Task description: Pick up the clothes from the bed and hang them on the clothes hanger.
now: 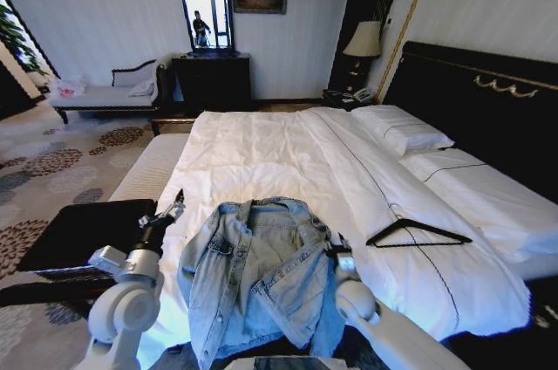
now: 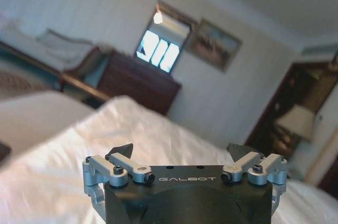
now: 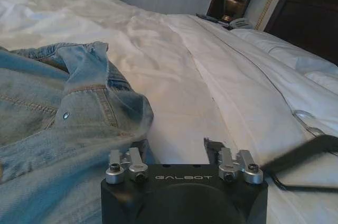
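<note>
The light blue denim clothes (image 1: 253, 274) lie spread near the foot of the bed (image 1: 261, 147), collar toward the dresser side. A black clothes hanger (image 1: 418, 232) rests on the white duvet to their right. My left gripper (image 1: 177, 204) hovers open just left of the clothes' shoulder; in the left wrist view its fingers (image 2: 180, 152) are spread wide over bare duvet. Open as well, my right gripper (image 1: 336, 242) sits at the clothes' right edge. In the right wrist view (image 3: 177, 147) one finger is against the denim (image 3: 68, 108) and the hanger (image 3: 306, 152) lies just beyond the other.
A black bench (image 1: 78, 230) stands along the bed's left side. Two pillows (image 1: 401, 130) and the black headboard (image 1: 488, 99) are at the right. A dark dresser (image 1: 214, 80), a chaise (image 1: 105, 95) and a lamp (image 1: 364, 40) stand by the far wall.
</note>
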Tool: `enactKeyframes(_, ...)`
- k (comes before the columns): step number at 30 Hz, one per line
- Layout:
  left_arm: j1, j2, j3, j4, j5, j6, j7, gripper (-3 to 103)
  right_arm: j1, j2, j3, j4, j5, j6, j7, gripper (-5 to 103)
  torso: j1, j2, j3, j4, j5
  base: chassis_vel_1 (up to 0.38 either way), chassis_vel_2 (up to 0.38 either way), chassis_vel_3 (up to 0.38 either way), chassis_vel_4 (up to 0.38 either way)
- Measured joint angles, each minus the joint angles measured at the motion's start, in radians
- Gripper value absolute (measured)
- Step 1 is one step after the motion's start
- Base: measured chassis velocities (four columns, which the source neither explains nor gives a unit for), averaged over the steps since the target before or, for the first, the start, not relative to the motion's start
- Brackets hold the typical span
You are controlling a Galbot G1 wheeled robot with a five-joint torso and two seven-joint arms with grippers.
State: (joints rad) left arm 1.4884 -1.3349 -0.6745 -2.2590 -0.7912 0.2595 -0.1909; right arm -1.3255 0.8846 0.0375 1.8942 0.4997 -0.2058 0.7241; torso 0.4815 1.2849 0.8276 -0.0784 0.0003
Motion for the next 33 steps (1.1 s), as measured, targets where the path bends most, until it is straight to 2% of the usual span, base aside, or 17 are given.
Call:
enactKeyframes(1,-0.001,0.006,0.018,0.016,0.001,0.005,0.003,100,-0.015,-0.001,0.011,0.018,-0.003,0.014,-0.001,66,0.0,0.0,0.0,0.0001,-0.0001,0.0,0.0,0.0,0.0)
enactKeyframes(2,-0.001,0.006,0.018,0.016,0.001,0.005,0.003,100,-0.015,-0.001,0.011,0.018,-0.003,0.014,-0.001,66,0.0,0.0,0.0,0.0001,-0.0001,0.0,0.0,0.0,0.0)
enactKeyframes(5,-0.026,0.052,0.11,0.102,0.011,0.03,0.004,100,-0.032,0.014,0.046,0.092,0.0,0.087,-0.018,77,0.0,0.0,0.0,0.0006,-0.0004,0.0,0.0,0.0,0.0)
enactKeyframes(6,-0.026,0.052,0.11,0.102,0.011,0.03,0.004,100,-0.032,0.014,0.046,0.092,0.0,0.087,-0.018,77,0.0,0.0,0.0,0.0006,-0.0004,0.0,0.0,0.0,0.0)
enactKeyframes(7,-0.032,0.063,0.13,0.12,0.023,0.033,0.002,100,-0.032,0.018,0.05,0.105,0.003,0.101,-0.022,83,0.0,0.0,0.0,0.0006,-0.0004,0.0,0.0,0.0,0.0)
enactKeyframes(10,-0.068,0.13,0.251,0.219,0.12,0.045,-0.006,100,-0.025,0.046,0.058,0.15,0.023,0.142,-0.04,97,0.0,0.0,0.0,0.0005,-0.0001,0.0,0.0,0.0,0.0)
enactKeyframes(11,-0.068,0.13,0.251,0.219,0.12,0.045,-0.006,100,-0.025,0.046,0.058,0.15,0.023,0.142,-0.04,97,0.0,0.0,0.0,0.0005,-0.0001,0.0,0.0,0.0,0.0)
enactKeyframes(15,-0.13,0.151,0.363,0.338,0.215,0.045,-0.008,100,-0.003,0.068,0.037,0.139,0.031,0.142,-0.047,100,0.0,0.0,0.0,0.0004,-0.0003,0.0,0.0,0.0,0.0)
enactKeyframes(17,-0.138,0.151,0.374,0.354,0.225,0.045,-0.007,100,0.002,0.07,0.033,0.134,0.031,0.142,-0.048,100,0.0,0.0,0.0,0.0002,-0.0003,0.0,0.0,0.0,0.0)
enactKeyframes(21,-0.167,0.14,0.426,0.452,0.297,0.056,-0.01,100,0.029,0.076,0.01,0.095,0.033,0.141,-0.065,100,0.0,0.0,0.0,0.0007,-0.0003,0.0,0.0,0.0,0.0)
enactKeyframes(31,-0.195,0.139,0.47,0.533,0.318,0.069,-0.003,100,0.036,0.086,0.0,0.072,0.033,0.138,-0.068,100,0.0,0.0,0.0,0.0006,-0.0002,0.0,0.0,0.0,0.0)
enactKeyframes(32,-0.197,0.139,0.477,0.54,0.322,0.069,0.001,102,0.035,0.087,0.001,0.071,0.033,0.138,-0.068,100,0.0,0.0,0.0,0.0004,-0.0002,0.0,0.0,0.0,0.0)
enactKeyframes(33,-0.202,0.138,0.486,0.553,0.33,0.069,0.007,100,0.033,0.087,0.003,0.069,0.033,0.138,-0.067,100,0.0,0.0,0.0,0.0003,-0.0001,0.0,0.0,0.0,0.0)
